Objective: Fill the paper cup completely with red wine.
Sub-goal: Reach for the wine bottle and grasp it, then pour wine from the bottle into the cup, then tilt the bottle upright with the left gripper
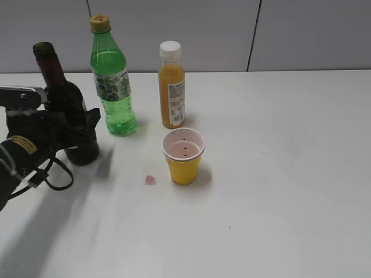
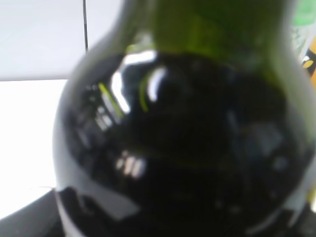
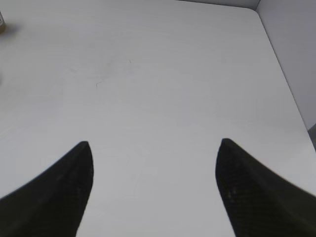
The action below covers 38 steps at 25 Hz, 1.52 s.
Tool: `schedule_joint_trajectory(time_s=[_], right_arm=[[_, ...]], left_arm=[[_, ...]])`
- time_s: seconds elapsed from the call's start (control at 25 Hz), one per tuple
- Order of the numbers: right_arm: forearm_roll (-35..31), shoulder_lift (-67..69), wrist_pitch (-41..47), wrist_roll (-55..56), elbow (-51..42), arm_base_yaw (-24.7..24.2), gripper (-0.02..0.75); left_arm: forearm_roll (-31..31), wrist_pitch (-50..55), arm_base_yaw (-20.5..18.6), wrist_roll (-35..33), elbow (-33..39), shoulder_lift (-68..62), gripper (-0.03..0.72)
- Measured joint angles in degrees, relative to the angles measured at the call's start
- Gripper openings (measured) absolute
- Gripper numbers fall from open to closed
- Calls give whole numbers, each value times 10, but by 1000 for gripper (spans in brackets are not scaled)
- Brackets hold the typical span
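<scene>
Exterior view: left gripper (image 1: 78, 130) clamps wine bottle (image 1: 66, 107), left of frame.
Right gripper (image 3: 153, 163): open, empty.
Risk: overshooting cup (image 1: 184, 156), centre, spilling wine.

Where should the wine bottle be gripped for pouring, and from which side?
Grip the wine bottle around its wide round body, below the shoulder, coming level from the left, as the left gripper does now. The bottle stands upright, its neck is too thin for firm control, and the green bottle crowds its right side.
</scene>
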<state>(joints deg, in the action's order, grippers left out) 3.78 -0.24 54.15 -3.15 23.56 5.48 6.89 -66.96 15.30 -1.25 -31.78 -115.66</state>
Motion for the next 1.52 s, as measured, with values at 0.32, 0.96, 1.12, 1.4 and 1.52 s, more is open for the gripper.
schedule_joint_trajectory(time_s=[0.32, 0.96, 1.12, 1.4, 1.52], right_arm=[[0, 0, 0, -1, 0, 0, 585], [0, 0, 0, 0, 0, 0, 585], [0, 0, 0, -1, 0, 0, 583], [0, 0, 0, -1, 0, 0, 549], [0, 0, 0, -1, 0, 0, 531]], left_arm=[[7, 0, 2, -35, 6, 5, 559], [281, 34, 174, -173, 46, 164, 554], [340, 36, 218, -202, 46, 165, 554], [435, 49, 272, -266, 19, 165, 554], [449, 63, 273, -284, -12, 158, 554]])
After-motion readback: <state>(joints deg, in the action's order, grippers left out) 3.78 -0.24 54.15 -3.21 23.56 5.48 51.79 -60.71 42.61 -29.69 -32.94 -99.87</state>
